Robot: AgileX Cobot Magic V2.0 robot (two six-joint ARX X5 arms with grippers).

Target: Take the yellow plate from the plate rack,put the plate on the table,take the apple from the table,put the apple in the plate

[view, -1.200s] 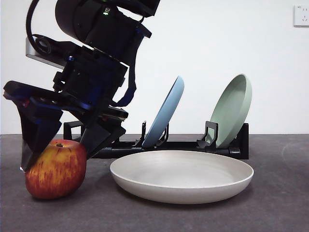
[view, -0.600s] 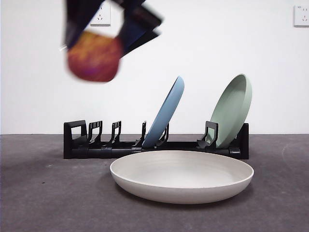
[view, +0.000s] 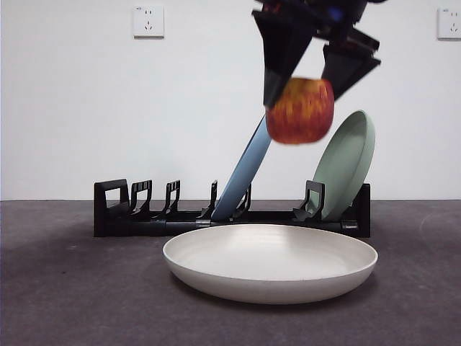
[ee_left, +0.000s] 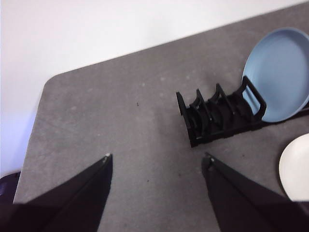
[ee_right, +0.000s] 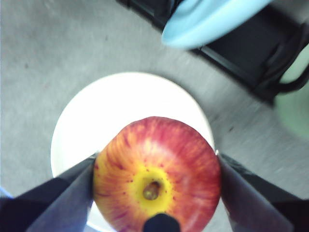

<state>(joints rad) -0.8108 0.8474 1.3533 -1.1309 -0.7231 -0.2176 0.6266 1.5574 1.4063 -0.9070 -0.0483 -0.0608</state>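
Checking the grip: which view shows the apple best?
Right wrist view: the apple fills it, sharp, stem up, clamped in the right claw. Front view shows it blurred, held high. Left wrist view misses it.

grey table (view: 65,303), yellow plate (view: 270,263), plate rack (view: 173,220)

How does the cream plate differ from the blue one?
The cream plate lies flat on the table; the blue plate stands tilted in the rack. The cream plate sits in front of the rack, directly under the apple in the right pincer. Both are round and matte.
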